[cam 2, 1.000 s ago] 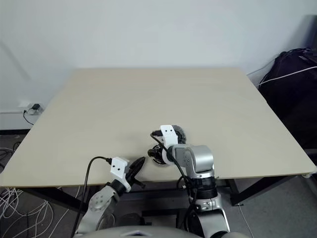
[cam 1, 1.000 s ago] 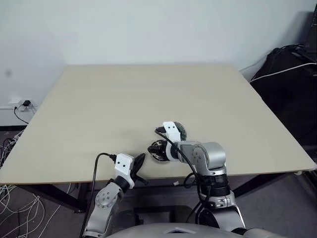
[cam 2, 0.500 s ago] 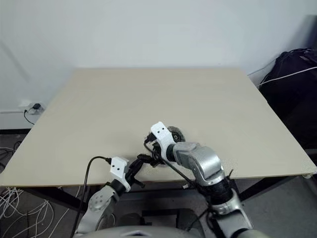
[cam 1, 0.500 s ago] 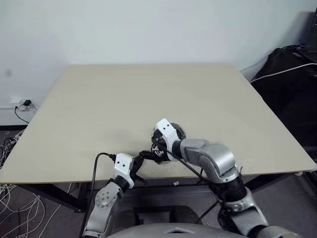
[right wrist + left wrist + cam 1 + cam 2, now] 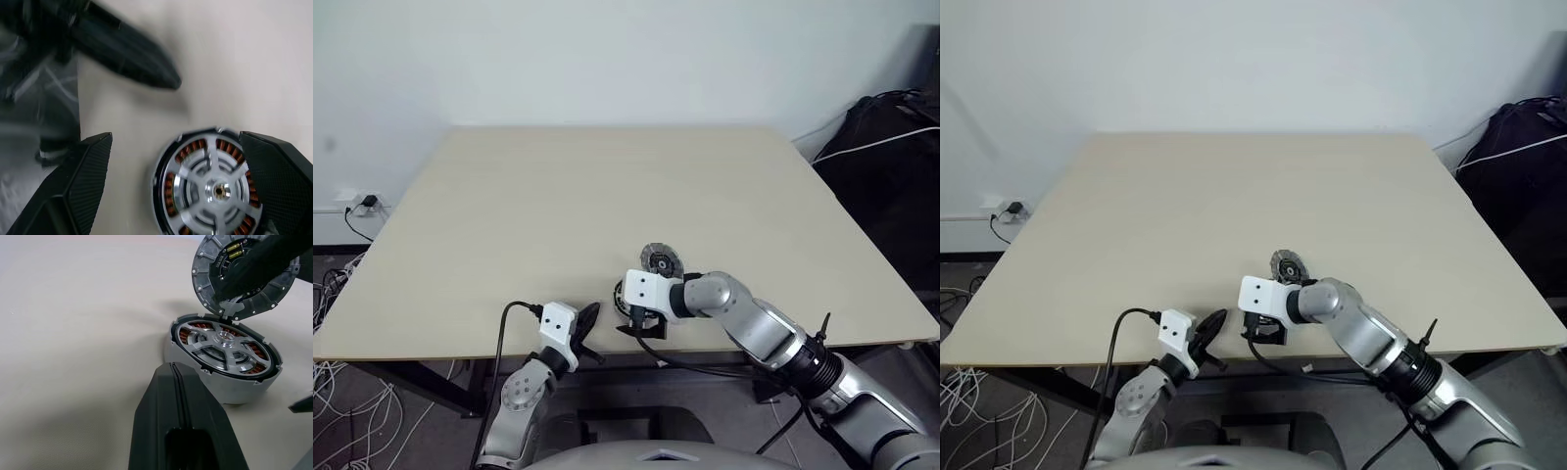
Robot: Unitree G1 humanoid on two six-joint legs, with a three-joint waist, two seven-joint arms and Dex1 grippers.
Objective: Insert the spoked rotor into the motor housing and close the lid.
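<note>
**Copper windings still showing: rotor seated, lid next**

Silver spoked rotor (image 5: 226, 343) lies inside the motor housing (image 5: 230, 382), near the table's (image 5: 558, 196) front edge. The lid (image 5: 658, 259) is tilted up just beyond it, apart. My right gripper (image 5: 171, 196) hovers over the housing, fingers spread wide, empty. My left gripper (image 5: 177, 431) is pressed shut beside it, holding nothing. Next: pinch the lid by its rim, bring it level, centre it on the hub. Since a second ago, my right wrist has rolled and its jaws widened; the lid is uncovered.
</note>
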